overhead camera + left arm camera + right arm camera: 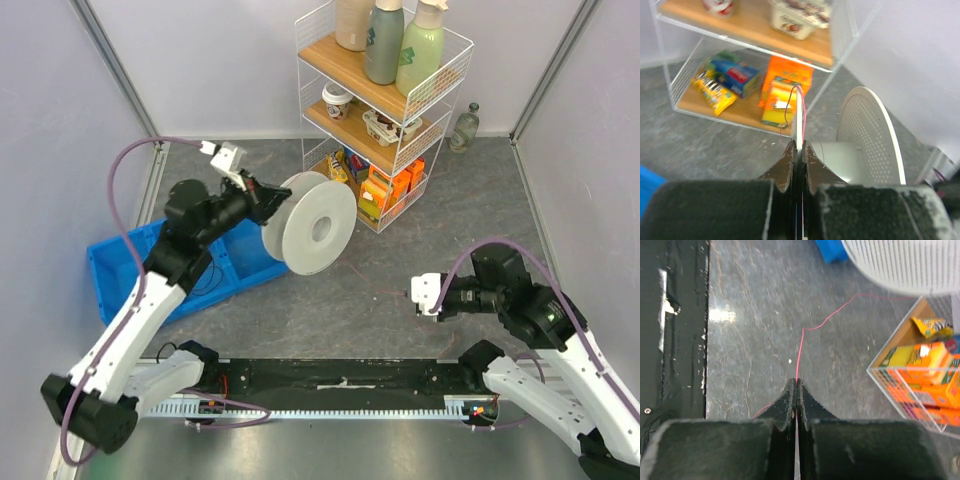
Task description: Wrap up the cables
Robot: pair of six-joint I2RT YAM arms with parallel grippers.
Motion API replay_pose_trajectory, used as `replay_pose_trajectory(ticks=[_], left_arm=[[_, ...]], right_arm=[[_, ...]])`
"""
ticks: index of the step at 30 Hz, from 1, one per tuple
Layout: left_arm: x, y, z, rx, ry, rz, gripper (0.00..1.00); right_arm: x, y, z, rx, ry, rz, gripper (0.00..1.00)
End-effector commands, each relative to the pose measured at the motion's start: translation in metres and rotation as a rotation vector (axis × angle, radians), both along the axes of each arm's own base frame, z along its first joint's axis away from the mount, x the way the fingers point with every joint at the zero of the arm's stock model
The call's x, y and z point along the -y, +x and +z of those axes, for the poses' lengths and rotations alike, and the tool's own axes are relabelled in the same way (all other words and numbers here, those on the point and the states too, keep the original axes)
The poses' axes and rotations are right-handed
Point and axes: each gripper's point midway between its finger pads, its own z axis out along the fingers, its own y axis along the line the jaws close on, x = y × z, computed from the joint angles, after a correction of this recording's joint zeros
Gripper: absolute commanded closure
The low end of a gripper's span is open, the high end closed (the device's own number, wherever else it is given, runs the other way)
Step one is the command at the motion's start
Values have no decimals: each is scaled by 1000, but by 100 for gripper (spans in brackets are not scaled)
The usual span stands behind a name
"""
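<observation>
My left claw (pixel 799 148) is clenched on the thin rim of one flange of the white spool (pixel 316 224), holding it up off the worktop (pixel 350 335) just beside the wire rack (pixel 442 78). My right claw (pixel 797 383) is pinched tight on the thin red cable (pixel 801 345), which runs slack across the worktop toward the spool. The spool grip worries me most: I have only the edge of a flange, so any pull from the cable could, I judge, swing the spool round between my fingers or drag it free. From my left wrist the cable appears to loop over the flange rim rather than lie on the hub, so a turn made now may lay it outside the reel. The strand is so fine that it could slide through my right claw without my noticing, and the slack lying on the worktop could kink. The rack's wire corner is near enough to snag a loose loop.
</observation>
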Motion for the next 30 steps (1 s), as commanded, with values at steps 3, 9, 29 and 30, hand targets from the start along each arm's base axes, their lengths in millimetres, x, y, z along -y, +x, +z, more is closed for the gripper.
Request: replay_pose_trajectory(ticks=[3,9,29,30], left_arm=[[17,-121,42,353,81,-611,98],[1,-150,-6,396,284,-709,98],[-40,-78,-40,299,482,-284,98],[-40,-77,-33,295,459,-270,98]], right_arm=[[28,29,-15,65,-43,-256,100],[37,68,53,213,113,-473,100],[106,81,231,592,443,-838,100],[108,80,228,594,437,-843,100]])
